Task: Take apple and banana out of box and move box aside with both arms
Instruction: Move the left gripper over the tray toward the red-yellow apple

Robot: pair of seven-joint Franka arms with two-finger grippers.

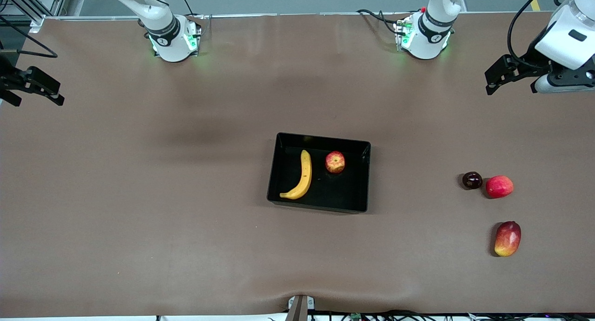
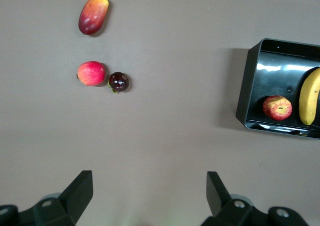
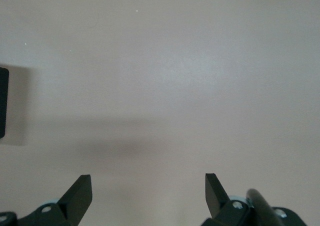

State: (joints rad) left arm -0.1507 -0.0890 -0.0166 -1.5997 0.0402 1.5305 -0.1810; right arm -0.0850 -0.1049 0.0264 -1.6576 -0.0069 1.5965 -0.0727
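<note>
The black tray (image 1: 325, 141) sits at the middle of the table. The yellow banana (image 1: 302, 176) and the small red-and-yellow apple (image 1: 335, 162) lie inside it, side by side and apart. The left wrist view shows the tray (image 2: 243, 85), the apple (image 2: 277, 107) and the banana (image 2: 310, 96). My left gripper (image 1: 499, 76) (image 2: 150, 186) is open and empty over bare table at the left arm's end. My right gripper (image 1: 37, 95) (image 3: 148, 188) is open and empty over bare table at the right arm's end. Only a sliver of the tray (image 3: 3, 103) shows in the right wrist view.
Toward the left arm's end lie a dark purple round fruit (image 1: 472, 180) (image 2: 118, 81) close beside a red round fruit (image 1: 499, 186) (image 2: 91, 73). An oval red-and-yellow mango (image 1: 507, 238) (image 2: 93, 15) lies nearer the front camera.
</note>
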